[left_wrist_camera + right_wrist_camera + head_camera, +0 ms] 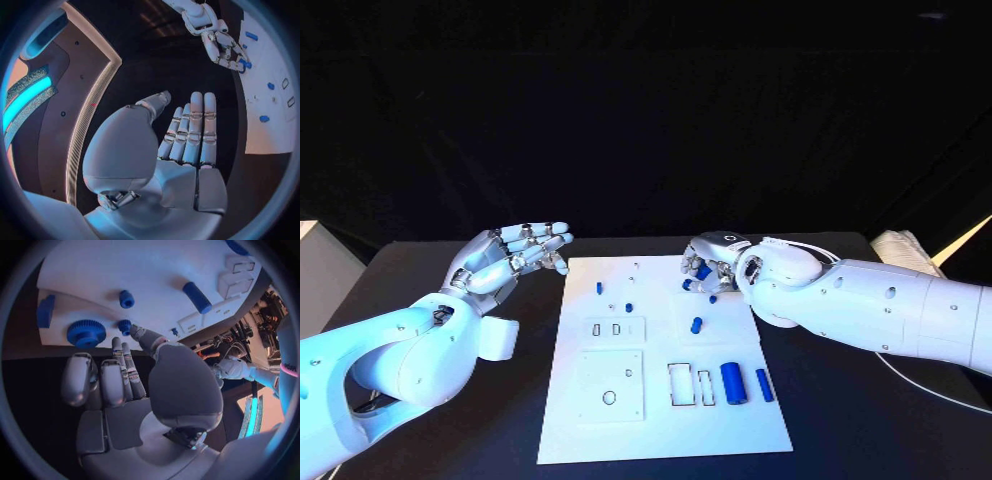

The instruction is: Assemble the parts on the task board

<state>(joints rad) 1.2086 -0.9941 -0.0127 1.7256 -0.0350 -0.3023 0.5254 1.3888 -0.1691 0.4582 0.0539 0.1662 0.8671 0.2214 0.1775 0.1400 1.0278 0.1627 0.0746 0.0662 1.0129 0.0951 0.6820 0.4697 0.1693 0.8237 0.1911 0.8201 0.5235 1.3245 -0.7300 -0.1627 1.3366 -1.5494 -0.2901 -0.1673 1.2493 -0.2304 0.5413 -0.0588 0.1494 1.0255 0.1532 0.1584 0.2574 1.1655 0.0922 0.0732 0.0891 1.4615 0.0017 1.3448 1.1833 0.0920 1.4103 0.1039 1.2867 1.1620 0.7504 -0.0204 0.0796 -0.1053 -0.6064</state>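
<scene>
**Two hands over the far end of the table**

The left arm (401, 350) comes in from the left side. Its left hand (514, 255) is raised with the palm turned up, the fingers (195, 125) straight and close together, and it holds nothing. The right arm (877, 310) reaches in from the right side. Its right hand (711, 262) points downward, with two fingers curled in, the other two stretched forward and the thumb near them. Nothing is seen gripped between them.

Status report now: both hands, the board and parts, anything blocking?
Left hand open, raised beside task board. Right hand over the board's far edge, fingertips at a small blue part; grip unclear. Blue gear close by. Nothing blocking.
</scene>
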